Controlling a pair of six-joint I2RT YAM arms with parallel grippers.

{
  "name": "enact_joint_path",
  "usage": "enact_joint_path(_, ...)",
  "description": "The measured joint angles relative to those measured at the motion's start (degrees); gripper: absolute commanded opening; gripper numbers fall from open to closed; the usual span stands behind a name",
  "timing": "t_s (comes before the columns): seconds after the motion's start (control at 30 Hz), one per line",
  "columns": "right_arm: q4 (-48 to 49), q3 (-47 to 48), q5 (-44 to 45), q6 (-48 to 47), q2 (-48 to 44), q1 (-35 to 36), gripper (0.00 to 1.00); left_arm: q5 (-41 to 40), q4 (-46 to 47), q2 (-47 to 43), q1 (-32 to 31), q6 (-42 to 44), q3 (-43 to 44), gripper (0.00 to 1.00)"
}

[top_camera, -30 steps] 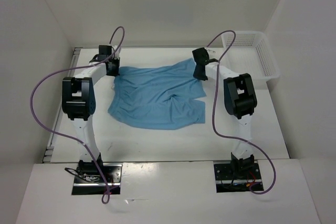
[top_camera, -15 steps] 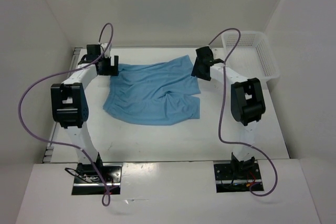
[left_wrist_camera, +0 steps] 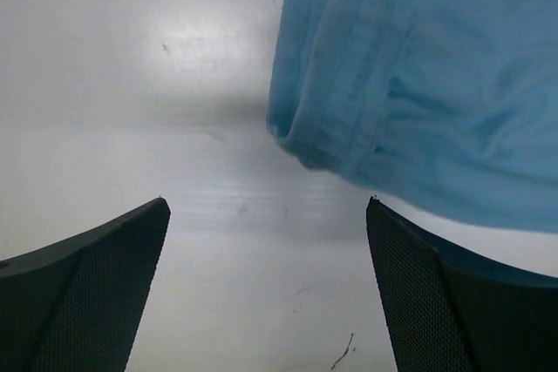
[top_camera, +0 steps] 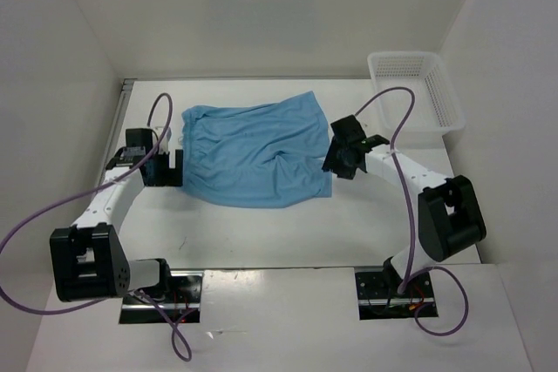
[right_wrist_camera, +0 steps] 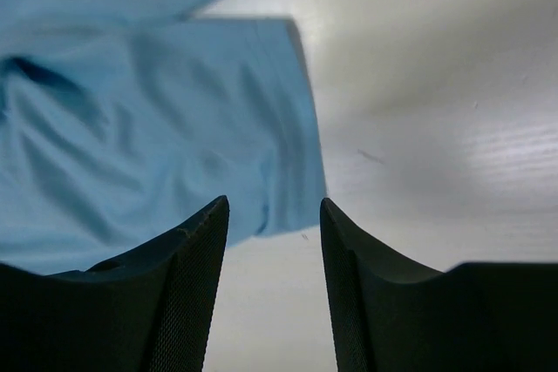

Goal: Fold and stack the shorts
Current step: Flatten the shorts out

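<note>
The left gripper (top_camera: 166, 168) is seen low over the desk (top_camera: 288, 233), with its fingers (left_wrist_camera: 105, 285) set wide apart and nothing held between them. Half a second ago it was at the far left corner of the shorts (top_camera: 253, 150); it has since been drawn back toward the near side and now stands just off the garment's left edge. In the left wrist view, a rolled edge of the shorts (left_wrist_camera: 418, 84) is seen ahead of this gripper (left_wrist_camera: 266, 204) and to its right, lying on the desk and clear of both fingers.

The shorts are spread flat on the desk between the two grippers, released at both ends, in much the same place as half a second ago.

The right gripper (top_camera: 336, 161) has likewise been pulled back from the far right corner and is now placed at the right edge of the shorts. Its fingers (right_wrist_camera: 174, 294) are parted with a narrower gap, and nothing is clamped. A hemmed corner of the shorts (right_wrist_camera: 131, 128) lies just ahead of this gripper (right_wrist_camera: 274, 202) and to its left; contact cannot be judged.

A white mesh basket (top_camera: 418, 89) is seen well beyond the right gripper, at the far right
</note>
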Motion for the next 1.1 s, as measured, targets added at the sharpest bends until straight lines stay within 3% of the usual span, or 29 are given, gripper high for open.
enact_joint_path(0.13,-0.68,-5.62,-2.75,1.62,-0.02,1.51,0.51,-0.15,-1.09,-1.79,0.39,0.0,-5.2,0.99)
enact_joint_path(0.4,0.66,-9.29,-4.57,4.33,0.0,5.88,0.51,-0.17,5.51,2.25,0.37,-0.02,-5.18,0.94)
enact_joint_path(0.5,2.19,-10.01,-4.26,5.16,0.09,6.34,0.51,-0.17,7.21,5.97,0.24,-0.04,-4.85,0.86)
enact_joint_path(0.6,3.89,-10.1,-3.78,5.77,1.07,6.34,0.51,-0.09,8.63,8.46,-0.28,-0.13,-4.85,0.71)
enact_joint_path(0.67,5.14,-10.1,-3.63,6.03,2.6,6.34,0.51,0.2,9.92,9.99,-0.85,-0.13,-4.85,0.59)
enact_joint_path(0.7,5.66,-10.1,-3.54,6.16,3.5,6.34,0.51,0.33,10.69,10.84,-1.18,-0.04,-4.83,0.46)
enact_joint_path(0.77,6.97,-9.53,-3.34,6.38,4.7,6.34,0.31,0.68,11.37,12.52,-1.64,0.09,-4.35,0.32)
enact_joint_path(0.8,7.3,-9.2,-3.17,6.49,5.29,6.34,0.11,0.9,11.47,13.11,-1.77,0.07,-3.91,0.2)
enact_joint_path(0.83,7.76,-9.01,-2.8,6.78,5.75,6.34,0.0,1.07,11.47,13.51,-1.84,-0.13,-3.43,0.0)
enact_joint_path(1.0,7.39,-9.03,-0.72,9.64,5.64,6.36,0.0,1.36,9.79,12.94,-1.86,0.0,-2.19,0.0)
enact_joint_path(1.1,3.04,-10.71,0.68,10.43,0.92,6.38,0.0,1.33,5.55,9.84,-1.86,-0.04,-2.19,0.0)
